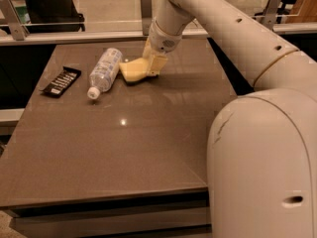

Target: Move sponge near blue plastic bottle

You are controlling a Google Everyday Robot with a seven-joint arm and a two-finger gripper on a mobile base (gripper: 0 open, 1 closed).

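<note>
The sponge [131,71], a pale yellow foam block, lies on the brown table [129,148] at the back, its left end almost touching the blue plastic bottle [104,69]. The bottle is clear with a white cap and lies on its side, cap toward me. My gripper [153,66] reaches down from the white arm and is opening at the sponge's right end, low over the table.
A flat black packet [60,81] with white marks lies left of the bottle near the table's left edge. A metal rail [74,35] runs behind the table. My white arm body [262,167] fills the right foreground.
</note>
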